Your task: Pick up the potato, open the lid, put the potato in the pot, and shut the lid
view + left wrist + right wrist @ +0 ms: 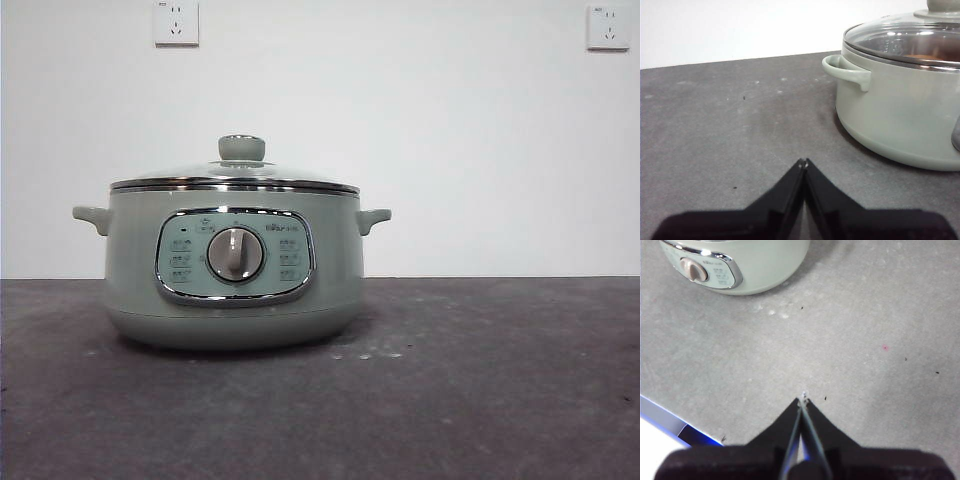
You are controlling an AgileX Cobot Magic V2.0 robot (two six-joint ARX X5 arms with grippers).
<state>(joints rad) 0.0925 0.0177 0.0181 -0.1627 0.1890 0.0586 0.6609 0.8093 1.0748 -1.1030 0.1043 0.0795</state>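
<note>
Plain white wall [400, 130] rises behind a dark grey, speckled worktop [480, 400], with 2 white power sockets high on it, 1 [176, 22] toward the left of the front view and 1 [608, 27] at the far right.

On the worktop stands the pot [130, 270], pale sage green, with 2 small side handles and a chrome-framed control panel [235, 256] facing the front camera; a silver dial [236, 254] sits at the panel's centre. The lid [180, 174], domed glass with a chrome rim, rests closed on the pot, its pale green knob [242, 148] upright on top.

Through the glass in the left wrist view, an orange-brown shape shows inside the pot: the potato [924, 56], seen only in part under the lid.

Neither arm shows in the front view. The left gripper [803, 161] is clenched, its 2 black jaws meeting at their tips and grasping nothing, over bare worktop beside the pot near 1 side handle [846, 71]. The right gripper [803, 400] is likewise clenched on nothing, above the worktop on the control-panel side of the pot and apart from it, near a worktop edge with a blue strip [670, 420].
</note>
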